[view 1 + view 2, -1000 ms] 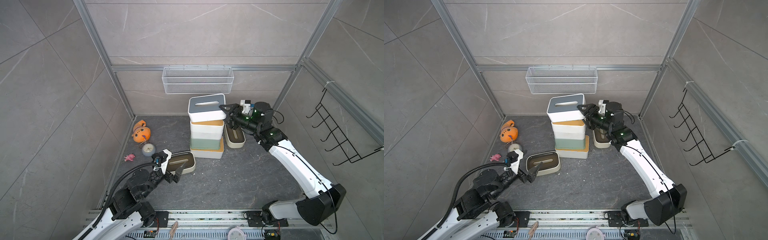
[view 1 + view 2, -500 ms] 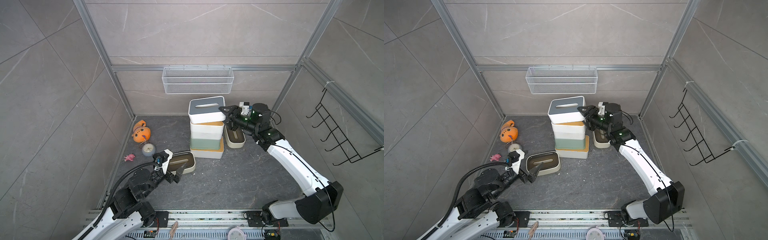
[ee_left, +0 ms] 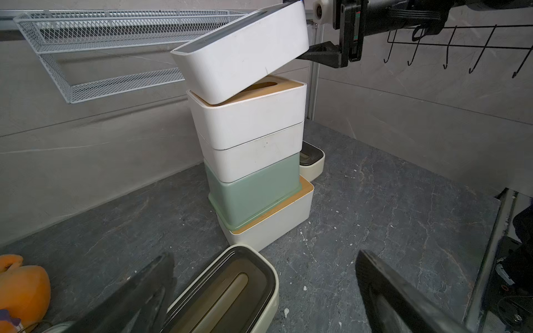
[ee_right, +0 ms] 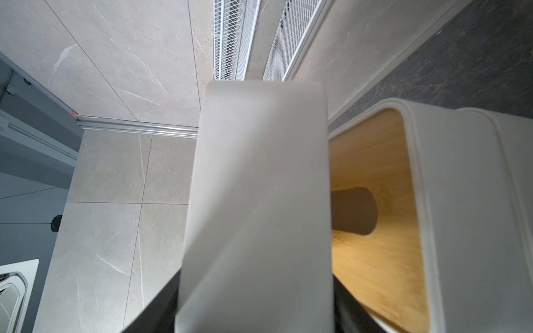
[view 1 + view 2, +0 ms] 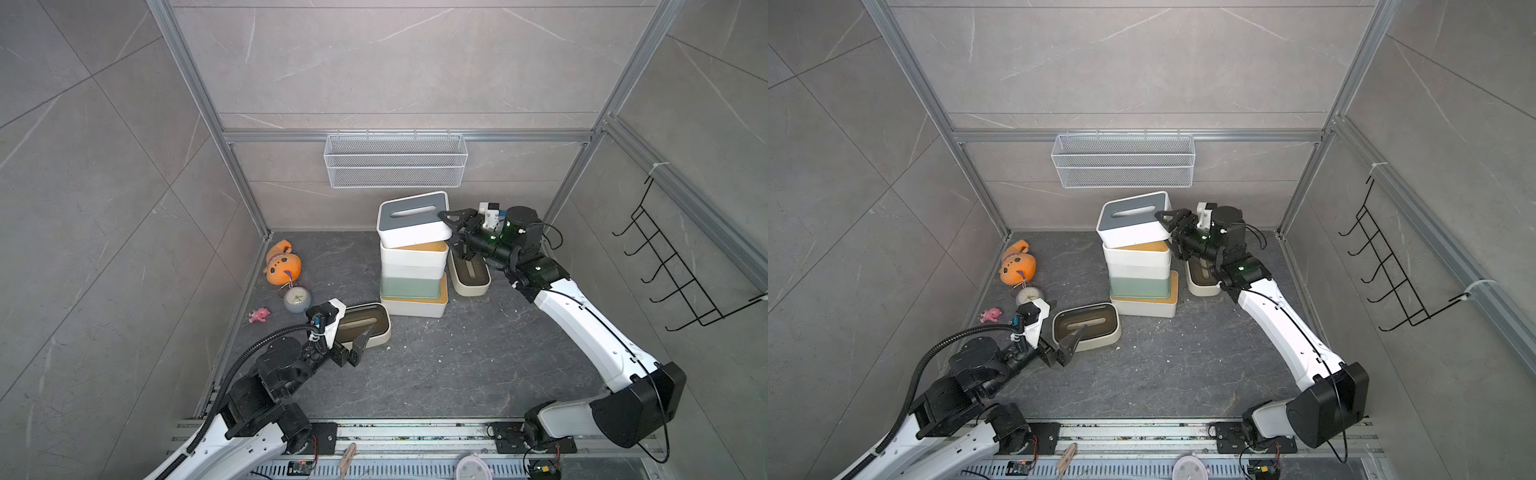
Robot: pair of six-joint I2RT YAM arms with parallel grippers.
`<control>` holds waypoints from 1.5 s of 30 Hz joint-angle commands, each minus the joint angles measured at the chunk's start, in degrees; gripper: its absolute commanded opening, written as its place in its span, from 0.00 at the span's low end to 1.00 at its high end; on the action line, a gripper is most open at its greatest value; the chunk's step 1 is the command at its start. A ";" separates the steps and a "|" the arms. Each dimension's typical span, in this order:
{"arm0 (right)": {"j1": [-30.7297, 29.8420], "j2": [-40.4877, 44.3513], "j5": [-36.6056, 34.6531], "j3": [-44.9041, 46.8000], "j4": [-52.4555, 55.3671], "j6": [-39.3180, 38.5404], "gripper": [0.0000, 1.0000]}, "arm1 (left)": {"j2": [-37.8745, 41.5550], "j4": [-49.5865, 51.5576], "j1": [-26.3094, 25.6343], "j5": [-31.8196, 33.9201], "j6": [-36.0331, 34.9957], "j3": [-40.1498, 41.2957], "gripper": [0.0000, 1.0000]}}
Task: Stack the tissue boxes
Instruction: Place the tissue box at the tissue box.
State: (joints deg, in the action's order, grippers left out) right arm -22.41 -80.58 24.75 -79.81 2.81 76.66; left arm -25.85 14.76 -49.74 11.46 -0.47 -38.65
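A white tissue box with a grey lid [image 5: 411, 222] [image 5: 1131, 222] [image 3: 242, 49] lies tilted on top of the stack, its left end resting on a white box with a bamboo lid [image 5: 413, 259]. My right gripper [image 5: 453, 230] [image 4: 255, 276] is opening around its raised right end. Under these sit another white box, a pale green box [image 5: 409, 286] and a bamboo-lidded white box [image 5: 415, 307]. My left gripper [image 5: 353, 345] [image 3: 265, 302] stands wide open over the near end of a cream box with a brown lid [image 5: 365, 322] [image 3: 227, 291]. A second cream box [image 5: 469, 272] stands right of the stack.
A white wire mesh basket [image 5: 395, 160] hangs on the back wall above the stack. An orange plush [image 5: 282, 264], a small round clock [image 5: 297, 299] and a pink toy [image 5: 259, 314] lie by the left wall. A black hook rack [image 5: 685, 270] hangs on the right wall.
The grey-lidded box has come down a little onto the stack with my right gripper. The left arm has not moved.
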 commanded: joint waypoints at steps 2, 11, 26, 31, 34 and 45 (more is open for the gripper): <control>0.20 0.73 0.61 0.84 -3.40 -0.19 0.76 | -0.35 -1.88 0.08 -0.73 0.16 -1.16 1.00; 0.23 0.88 0.09 -0.82 1.31 -4.00 0.93 | -0.52 -1.76 0.10 -0.94 0.12 -1.16 1.00; 0.23 0.20 -0.87 -6.46 12.61 -13.32 0.95 | -0.56 -1.76 0.08 -1.06 0.09 -1.27 1.00; 0.23 -0.01 -0.83 -6.65 14.24 -14.99 0.95 | -0.09 -1.58 0.08 -0.84 -0.15 -1.25 1.00; 0.15 0.02 -1.20 -7.11 15.45 -15.09 0.95 | 0.18 -1.74 0.08 -0.76 -0.11 -1.16 1.00; 0.22 -0.41 -3.04 -9.31 20.17 -20.98 0.94 | 0.01 -1.61 0.01 -1.06 -0.14 -1.25 1.00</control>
State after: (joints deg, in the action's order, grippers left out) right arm -22.37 -80.68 22.72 -87.24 21.89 58.46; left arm -26.13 14.87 -49.74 11.35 -0.49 -38.65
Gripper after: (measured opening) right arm 0.944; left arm 0.997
